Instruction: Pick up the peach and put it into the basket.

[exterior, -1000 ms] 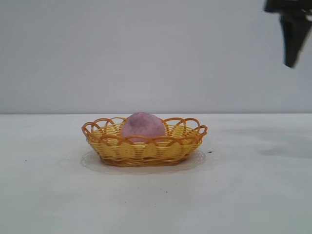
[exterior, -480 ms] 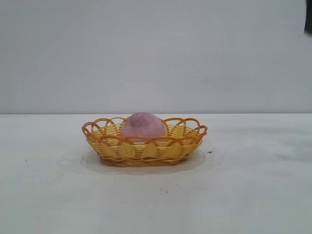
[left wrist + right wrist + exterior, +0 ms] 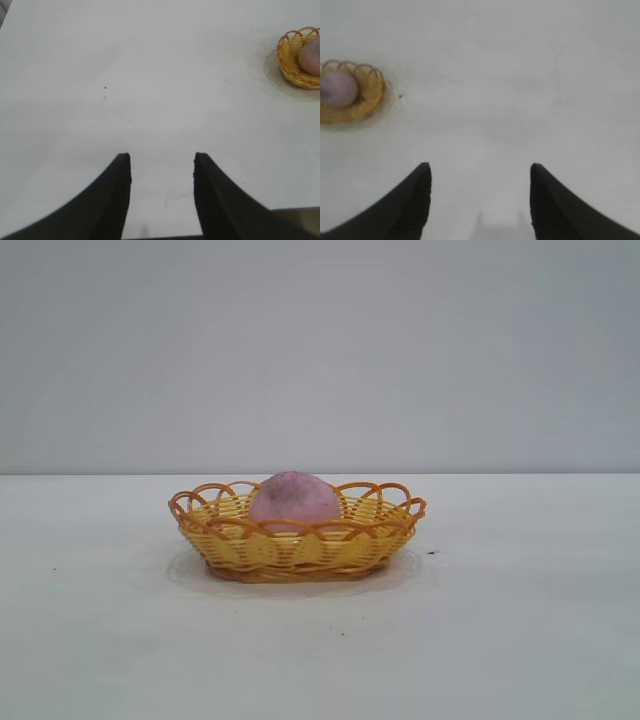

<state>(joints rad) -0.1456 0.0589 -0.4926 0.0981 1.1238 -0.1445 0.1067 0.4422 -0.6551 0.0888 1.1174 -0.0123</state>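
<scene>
The pink-mauve peach lies inside the yellow-orange wicker basket in the middle of the white table. Both also show in the left wrist view, the peach in the basket, and in the right wrist view, the peach in the basket. My left gripper is open and empty, high over bare table, far from the basket. My right gripper is open and empty, also well away from the basket. Neither gripper shows in the exterior view.
The white table spreads around the basket, with a few small dark specks. A table edge shows near my left gripper. A plain grey wall stands behind.
My right gripper, seen at the exterior view's top right a second ago, has risen and left that view. The peach and basket have not moved.
</scene>
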